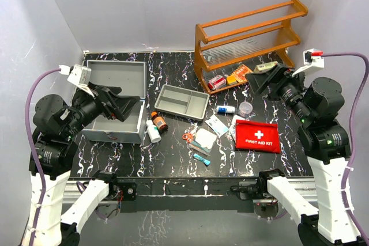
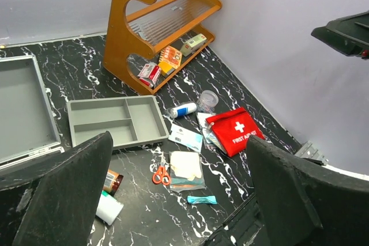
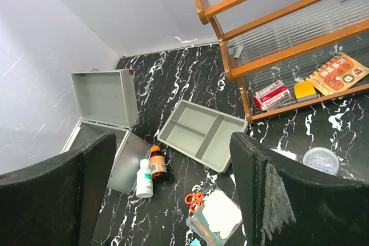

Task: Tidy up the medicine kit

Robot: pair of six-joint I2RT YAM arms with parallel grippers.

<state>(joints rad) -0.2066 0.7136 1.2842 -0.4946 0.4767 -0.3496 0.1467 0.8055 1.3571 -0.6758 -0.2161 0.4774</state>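
**Kit under the left arm, clutter off to its right**

Raised at the left side of the table: left gripper (image 1: 122,103), spread wide and empty, poised over the near half of the medicine kit (image 1: 109,133). Opposite it, right gripper (image 1: 265,78), likewise parted and holding nothing. Raised at the far right beside the wooden shelf (image 1: 248,38), well apart from the kit.

Largest on the table after the wooden shelf: the medicine kit, at the left side, lid laid open toward the far wall. Hinge line left to right, so long axis across the table. Nearer arm by a wide margin: left.

Rightward from the kit, in falling size:
- grey divided tray (image 1: 173,97), out of the case, near its far right corner, set askew
- red pouch (image 1: 258,135), closer to the right arm
- brown bottle (image 1: 159,121) and white bottle (image 1: 153,132), just beside the kit's right wall
- orange-handled scissors (image 1: 188,137), among flat packets at mid-table

Probably next: a pick from the loose items, then a carry leftward into the open case. Bottles best suited to the left arm, pouch to the right.
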